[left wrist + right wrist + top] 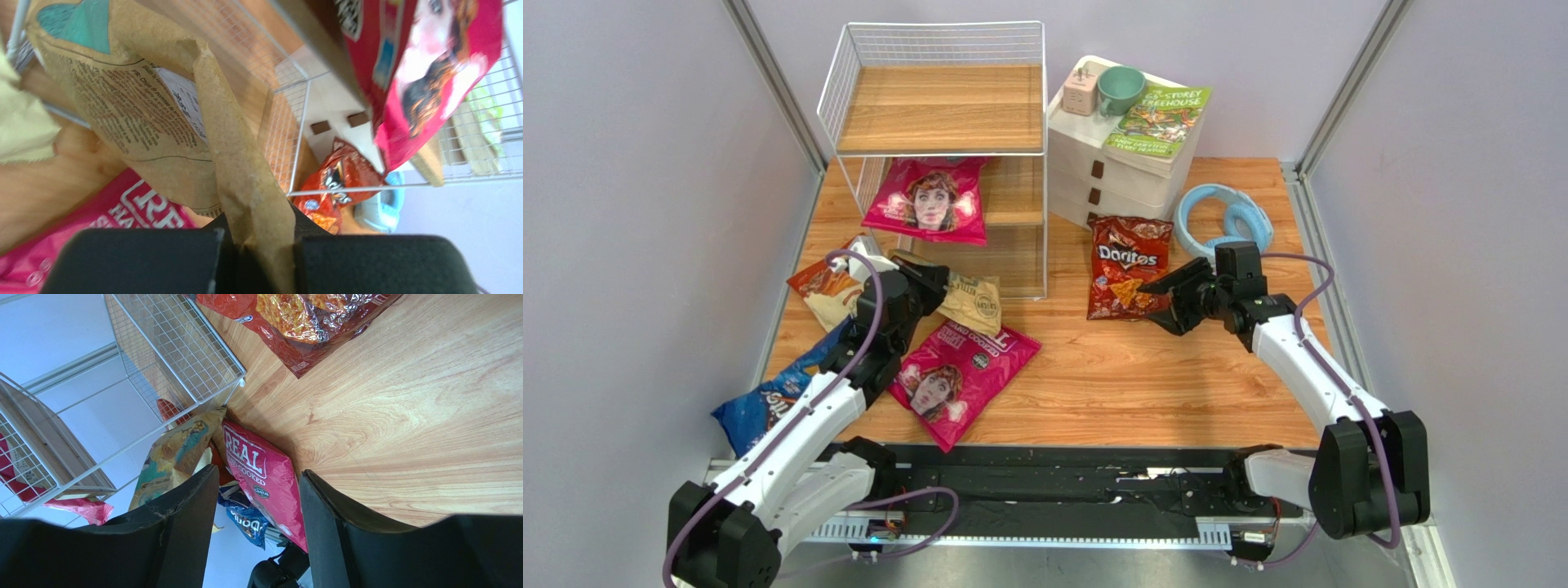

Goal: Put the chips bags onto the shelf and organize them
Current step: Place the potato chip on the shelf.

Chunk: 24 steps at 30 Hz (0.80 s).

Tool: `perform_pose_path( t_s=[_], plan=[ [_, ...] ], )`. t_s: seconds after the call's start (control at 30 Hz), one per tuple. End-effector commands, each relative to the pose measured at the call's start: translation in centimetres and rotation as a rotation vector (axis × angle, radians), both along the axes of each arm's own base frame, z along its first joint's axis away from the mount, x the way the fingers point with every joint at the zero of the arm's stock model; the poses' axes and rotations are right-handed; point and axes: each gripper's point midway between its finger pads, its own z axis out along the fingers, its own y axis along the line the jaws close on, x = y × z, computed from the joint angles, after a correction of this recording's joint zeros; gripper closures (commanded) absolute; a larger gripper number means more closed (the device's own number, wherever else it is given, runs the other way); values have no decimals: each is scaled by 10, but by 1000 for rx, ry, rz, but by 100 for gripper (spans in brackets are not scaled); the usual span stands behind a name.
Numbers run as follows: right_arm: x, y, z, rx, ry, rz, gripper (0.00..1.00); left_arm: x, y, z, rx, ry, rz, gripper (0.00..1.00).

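The white wire shelf (940,123) stands at the back left; one magenta bag (928,200) hangs off its middle tier. My left gripper (934,284) is shut on the tan-and-teal chips bag (973,301), held by an edge just before the shelf's bottom tier; the left wrist view shows the bag (153,122) pinched between the jaws. A second magenta bag (959,374), a blue Doritos bag (768,404) and an orange-and-cream bag (830,288) lie at the left. My right gripper (1161,300) is open and empty beside the red Doritos bag (1128,263), which also shows in the right wrist view (301,318).
A white plastic drawer unit (1124,159) stands right of the shelf, carrying a green book (1161,119), a teal mug (1122,88) and a small pink box (1081,88). Blue headphones (1222,218) lie at the back right. Grey walls close in both sides.
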Motion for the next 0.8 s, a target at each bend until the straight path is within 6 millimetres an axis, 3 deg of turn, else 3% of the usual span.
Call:
perform_pose_path(
  t_s=[0.0,0.33,0.47,0.63,0.73,0.77],
  plan=[
    [3,5,20,18,-59,41,44,21,-2,44,-82,-182,18,100],
    [-12,2,14,17,-55,43,44,29,-8,73,-167,-236,-23,100],
    [-16,2,9,29,-29,29,44,27,-21,86,-204,-232,-100,100],
    [-15,5,9,86,-16,1,44,32,-8,80,-138,-197,-57,100],
    [-13,6,13,87,-25,13,44,44,-11,62,-142,-151,-65,100],
    [-13,7,13,87,-28,18,44,50,-12,48,-141,-121,-59,100]
  ],
)
